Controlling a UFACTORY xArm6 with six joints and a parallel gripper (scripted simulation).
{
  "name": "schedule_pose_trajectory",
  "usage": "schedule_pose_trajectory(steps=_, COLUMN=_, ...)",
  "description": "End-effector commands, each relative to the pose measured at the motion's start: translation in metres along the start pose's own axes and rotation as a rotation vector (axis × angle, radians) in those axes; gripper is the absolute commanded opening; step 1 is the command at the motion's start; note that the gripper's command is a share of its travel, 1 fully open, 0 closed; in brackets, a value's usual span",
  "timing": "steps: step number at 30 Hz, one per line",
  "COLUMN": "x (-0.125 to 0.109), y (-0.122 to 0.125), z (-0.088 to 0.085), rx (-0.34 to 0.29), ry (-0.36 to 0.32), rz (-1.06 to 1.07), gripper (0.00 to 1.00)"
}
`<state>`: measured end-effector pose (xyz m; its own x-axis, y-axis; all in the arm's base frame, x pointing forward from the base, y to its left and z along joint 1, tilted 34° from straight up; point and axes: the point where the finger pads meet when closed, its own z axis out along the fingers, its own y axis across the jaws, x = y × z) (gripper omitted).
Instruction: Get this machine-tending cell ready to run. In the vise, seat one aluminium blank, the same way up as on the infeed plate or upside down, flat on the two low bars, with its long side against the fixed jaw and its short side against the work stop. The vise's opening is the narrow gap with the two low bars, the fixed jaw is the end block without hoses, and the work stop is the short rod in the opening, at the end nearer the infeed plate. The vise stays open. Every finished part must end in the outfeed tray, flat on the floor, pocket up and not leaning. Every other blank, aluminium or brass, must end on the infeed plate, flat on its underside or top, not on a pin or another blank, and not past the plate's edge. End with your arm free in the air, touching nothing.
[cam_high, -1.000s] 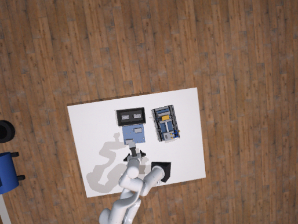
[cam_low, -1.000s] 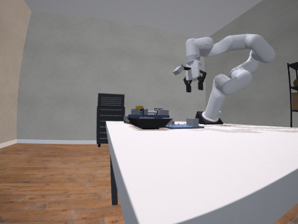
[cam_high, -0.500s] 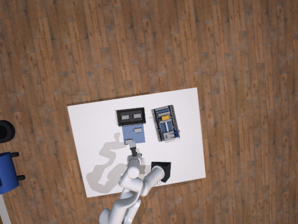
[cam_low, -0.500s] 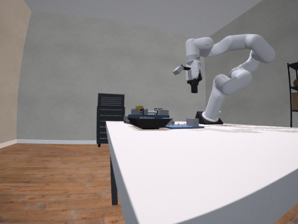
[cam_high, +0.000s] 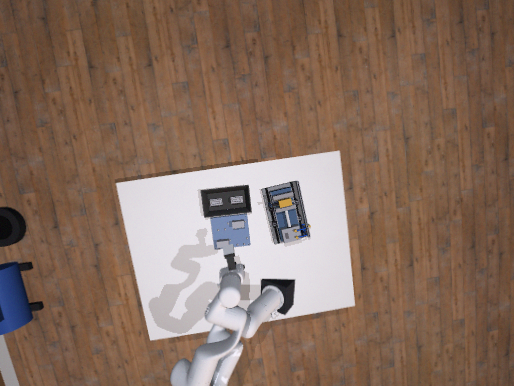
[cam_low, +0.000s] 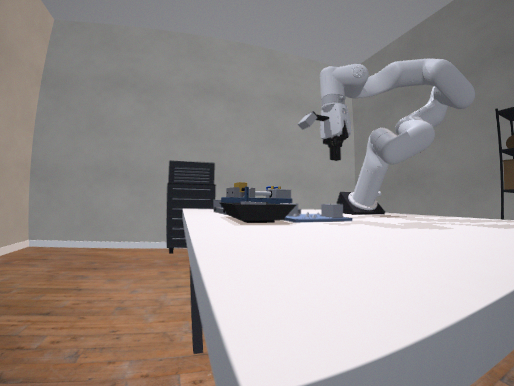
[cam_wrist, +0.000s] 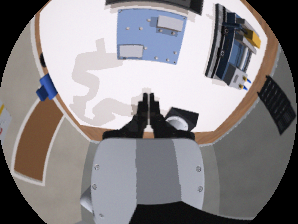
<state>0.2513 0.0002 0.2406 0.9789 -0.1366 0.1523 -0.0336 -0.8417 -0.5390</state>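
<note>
My gripper (cam_high: 230, 261) is shut on nothing and hangs high above the table (cam_low: 335, 155), just off the near edge of the blue infeed plate (cam_high: 230, 231). The wrist view shows its fingertips pressed together. On the plate lie two aluminium blanks, one towards its far edge and one at the near edge (cam_high: 224, 244). The black outfeed tray (cam_high: 225, 200) beyond the plate holds two finished parts (cam_high: 216, 201) (cam_high: 236, 200). The vise (cam_high: 283, 213) stands to the right, with a brass blank (cam_high: 285, 203) lying in it.
The arm's black base (cam_high: 278, 294) sits on the table near its front edge. A black drawer cabinet (cam_low: 191, 200) stands behind the table. A blue cart (cam_high: 12, 297) stands on the floor at the left.
</note>
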Motion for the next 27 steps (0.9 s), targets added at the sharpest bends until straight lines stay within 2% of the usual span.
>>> schedule_pose_trajectory(steps=1, x=0.001, y=0.0, z=-0.001, rx=-0.001, ry=0.002, rz=-0.001, gripper=0.0)
schedule_pose_trajectory(steps=15, x=0.001, y=0.0, z=0.0, rx=-0.001, ry=0.002, rz=-0.001, gripper=0.0)
schedule_pose_trajectory(steps=27, x=0.001, y=0.0, z=0.01, rx=-0.001, ry=0.002, rz=-0.001, gripper=0.0)
